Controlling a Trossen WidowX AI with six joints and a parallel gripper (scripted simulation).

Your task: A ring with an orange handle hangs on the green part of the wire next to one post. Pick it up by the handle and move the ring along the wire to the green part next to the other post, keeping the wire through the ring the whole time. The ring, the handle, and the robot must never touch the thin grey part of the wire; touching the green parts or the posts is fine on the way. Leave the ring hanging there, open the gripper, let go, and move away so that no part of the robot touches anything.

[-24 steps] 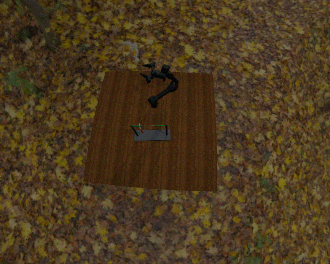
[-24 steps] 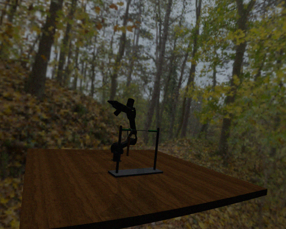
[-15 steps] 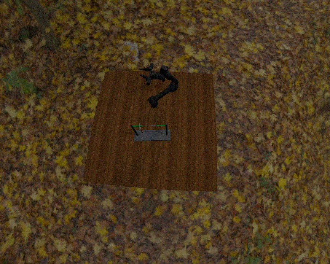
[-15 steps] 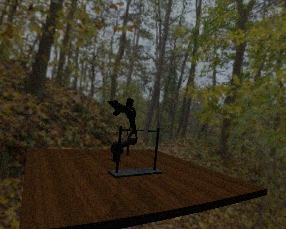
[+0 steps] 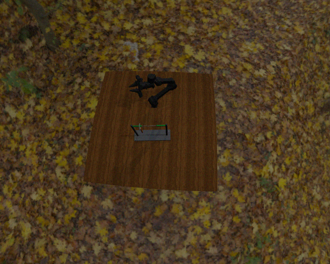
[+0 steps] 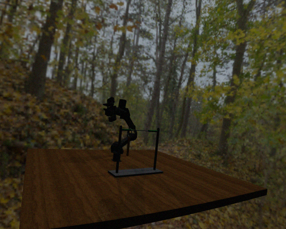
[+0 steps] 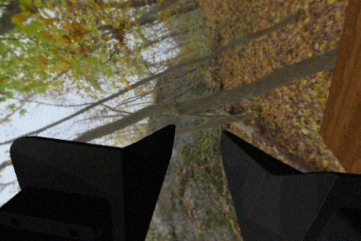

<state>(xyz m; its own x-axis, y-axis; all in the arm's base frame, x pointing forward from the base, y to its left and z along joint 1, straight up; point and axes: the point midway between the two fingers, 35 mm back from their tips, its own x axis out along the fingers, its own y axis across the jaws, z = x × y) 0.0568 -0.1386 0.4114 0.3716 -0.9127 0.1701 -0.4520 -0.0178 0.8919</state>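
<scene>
The ring (image 5: pixel 139 128) hangs around the left green part (image 5: pixel 134 126) (image 6: pixel 124 129) of the wire, near the left post (image 5: pixel 134 130) (image 6: pixel 119 136). Its orange handle (image 5: pixel 141 131) (image 6: pixel 127 147) points down. The thin grey part (image 5: pixel 149 125) (image 6: pixel 142 130) runs to the right green part (image 5: pixel 160 125) (image 6: pixel 152 131) beside the right post (image 5: pixel 166 130) (image 6: pixel 156 148). My gripper (image 5: pixel 129 88) (image 6: pixel 103 107) (image 7: pixel 198 133) is partly open and empty. It is well away from the ring, higher than the wire in the exterior view, and points left in the top and exterior views.
The posts stand on a grey base plate (image 5: pixel 152 137) (image 6: pixel 140 171) on the wooden table (image 5: pixel 187 159) (image 6: pixel 71 192). The arm (image 5: pixel 165 90) (image 6: pixel 129 122) is bent behind the wire in the exterior view. The wrist view shows forest and a table edge (image 7: pixel 345 107) at the right.
</scene>
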